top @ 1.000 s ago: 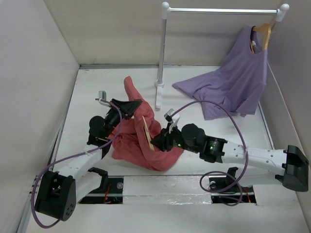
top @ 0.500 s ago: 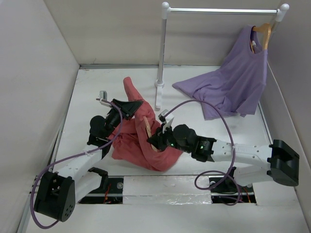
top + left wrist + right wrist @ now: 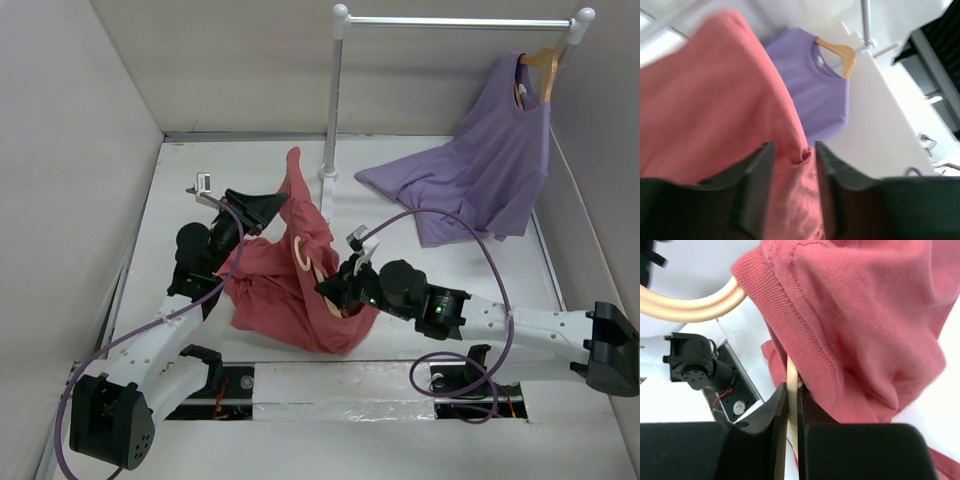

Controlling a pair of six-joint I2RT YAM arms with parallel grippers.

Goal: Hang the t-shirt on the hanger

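Note:
The coral-red t-shirt (image 3: 280,285) lies bunched on the table, with one part pulled up into a peak. My left gripper (image 3: 268,207) is opening on that raised cloth; the left wrist view shows the t-shirt (image 3: 715,100) between the left gripper's (image 3: 792,157) fingers. My right gripper (image 3: 335,292) is shut on the thin arm of the pale wooden hanger (image 3: 303,253), whose hook sticks out of the cloth. In the right wrist view the hanger (image 3: 695,307) passes under the t-shirt's ribbed hem (image 3: 865,315), and its arm is clamped in the right gripper (image 3: 792,400).
A white garment rack (image 3: 335,110) stands at the back. On its right end a lilac-purple t-shirt (image 3: 480,170) hangs on another wooden hanger (image 3: 543,60), its hem resting on the table. Grey walls enclose the left, back and right sides.
My left gripper has lifted the coral cloth higher and farther back, forming a tall peak. My right gripper went left, then back right with the hanger, whose hook now shows.

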